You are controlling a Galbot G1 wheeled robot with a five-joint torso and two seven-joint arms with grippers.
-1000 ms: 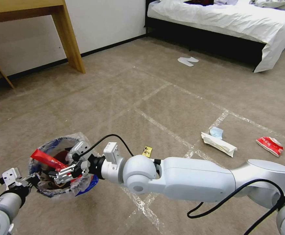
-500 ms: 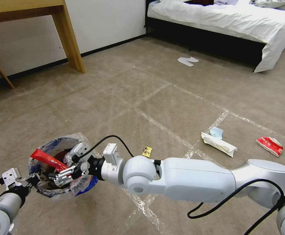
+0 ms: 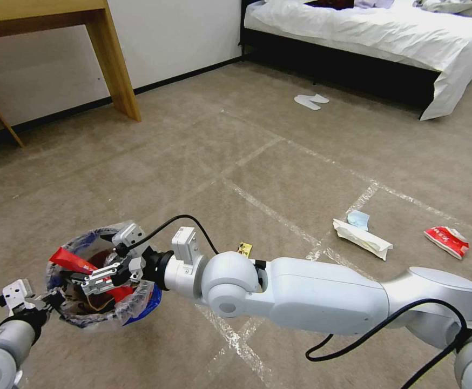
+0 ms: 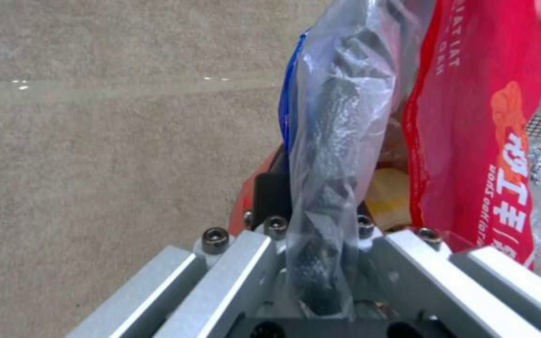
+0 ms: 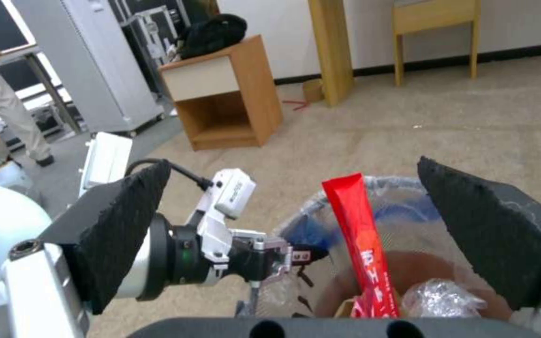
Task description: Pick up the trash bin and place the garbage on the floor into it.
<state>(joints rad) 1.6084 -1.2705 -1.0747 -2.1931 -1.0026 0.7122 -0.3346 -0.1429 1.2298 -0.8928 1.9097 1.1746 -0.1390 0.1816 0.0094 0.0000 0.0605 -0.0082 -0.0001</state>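
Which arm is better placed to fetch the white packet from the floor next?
The right. Its gripper is open over the bin, and the white packet lies on its side. The left gripper is shut on the bin's rim.

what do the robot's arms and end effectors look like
Both arms are smooth, rounded white-grey shells with a loose black cable along the right arm. The right end effector has silver metal links and coarse black finger pads. The left end effector is bare ridged aluminium with black bolts and a small white box.

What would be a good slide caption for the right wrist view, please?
Open right gripper above the trash bin, red wrapper strip upright inside, left gripper clamping the rim.
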